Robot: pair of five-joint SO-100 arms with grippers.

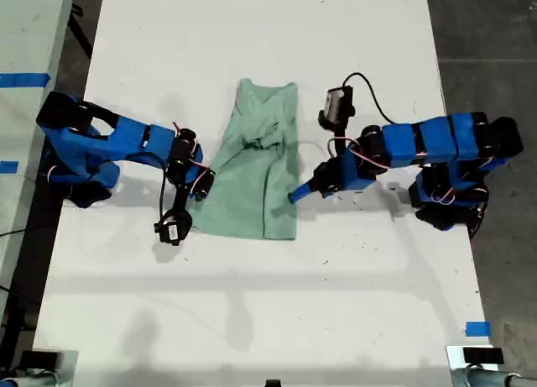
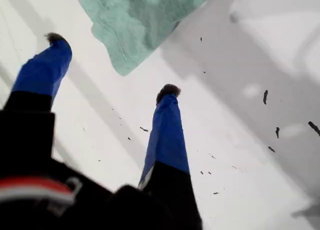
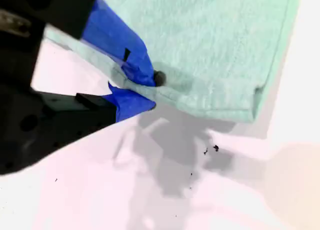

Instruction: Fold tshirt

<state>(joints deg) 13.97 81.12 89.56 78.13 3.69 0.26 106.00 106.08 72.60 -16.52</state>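
Mint tshirt (image 1: pixel 256 164) lying partly folded at the middle of the white surface (image 1: pixel 252 303), narrow end far, wide hem near. Second claw (image 3: pixel 145 90), at the exterior view's right, clenched on the tshirt's edge, probably to lift it across for the next fold. First claw (image 2: pixel 112 65), at the exterior view's left, spread wide and empty, just beside the cloth's corner, seemingly lined up to grasp.

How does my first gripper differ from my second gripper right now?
My first gripper is open, short of a corner of the mint green cotton tshirt; my second gripper is shut on its edge. The first holds nothing; the second pinches cloth. Both are blue.
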